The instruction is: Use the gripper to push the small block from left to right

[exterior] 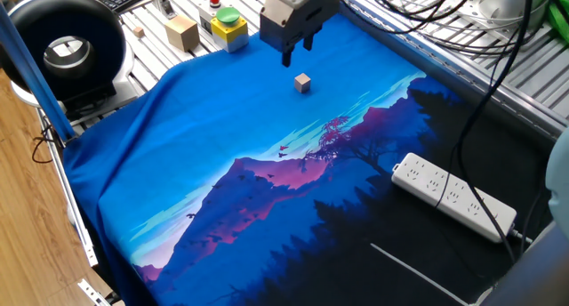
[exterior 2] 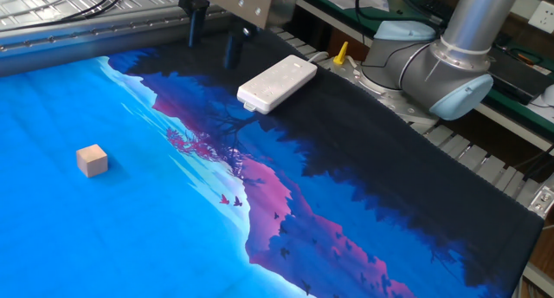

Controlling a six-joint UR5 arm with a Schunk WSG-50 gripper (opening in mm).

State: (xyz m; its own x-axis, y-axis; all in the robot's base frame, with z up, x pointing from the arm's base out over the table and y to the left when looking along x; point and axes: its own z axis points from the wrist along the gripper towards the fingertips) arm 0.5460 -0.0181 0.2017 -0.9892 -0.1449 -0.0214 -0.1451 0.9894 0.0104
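Honestly, my biggest worry is the blue printed cloth: if I drag my fingers low across it, the fabric could bunch and carry everything with it. Next, the white power strip lies toward the far side of the cloth, so an overlong sweep risks hitting it. My gripper hangs above the cloth, fingers parted with nothing between them, near the small block but apart from it. That block is tiny; an off-centre nudge could spin it aside or slip it through the gap.
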